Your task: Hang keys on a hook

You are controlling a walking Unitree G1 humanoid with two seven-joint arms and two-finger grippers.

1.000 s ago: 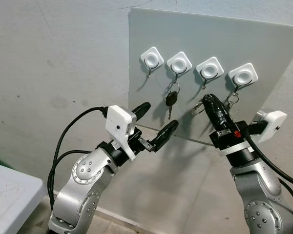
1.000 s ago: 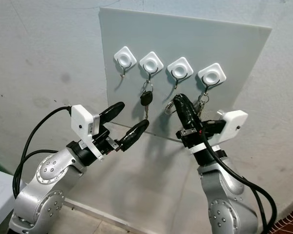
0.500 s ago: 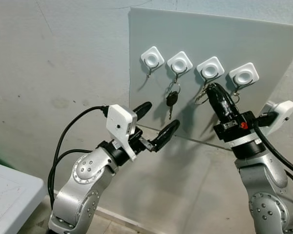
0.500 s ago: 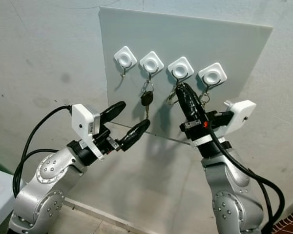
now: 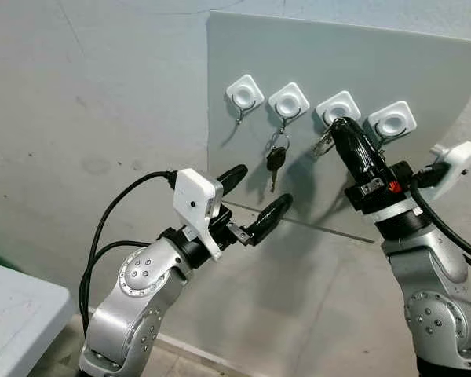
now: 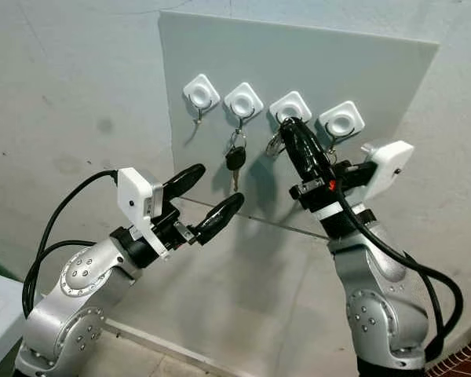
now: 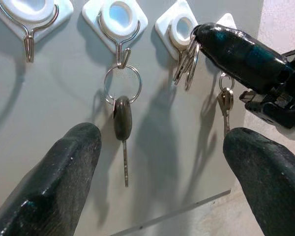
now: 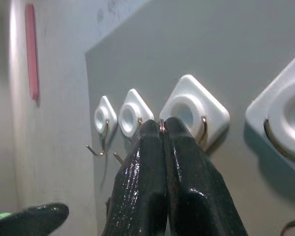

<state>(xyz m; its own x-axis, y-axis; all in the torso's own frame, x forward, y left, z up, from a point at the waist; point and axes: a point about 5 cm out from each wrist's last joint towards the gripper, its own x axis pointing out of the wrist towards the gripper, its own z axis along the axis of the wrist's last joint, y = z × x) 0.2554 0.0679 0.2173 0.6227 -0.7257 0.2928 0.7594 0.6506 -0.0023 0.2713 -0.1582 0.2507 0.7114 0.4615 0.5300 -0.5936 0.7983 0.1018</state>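
While the left end effector [image 5: 251, 203] hovers nearest the camera, its black fingers spread apart and empty, the right end effector [image 5: 339, 129] has risen over the last second from below the hook row. Its fingers, pressed together on a silver key ring with keys [image 7: 187, 61], now reach the third white square wall hook [image 5: 337, 110]; hooking looks imminent but unfinished. Beyond, a black-headed key [image 5: 275, 160] hangs on the second hook and another small key [image 7: 225, 101] on the fourth, all mounted on a pale grey board [image 5: 424, 71] against a plastered wall [image 5: 86, 94]. A white desk [image 5: 16, 314] corner sits low on the left.
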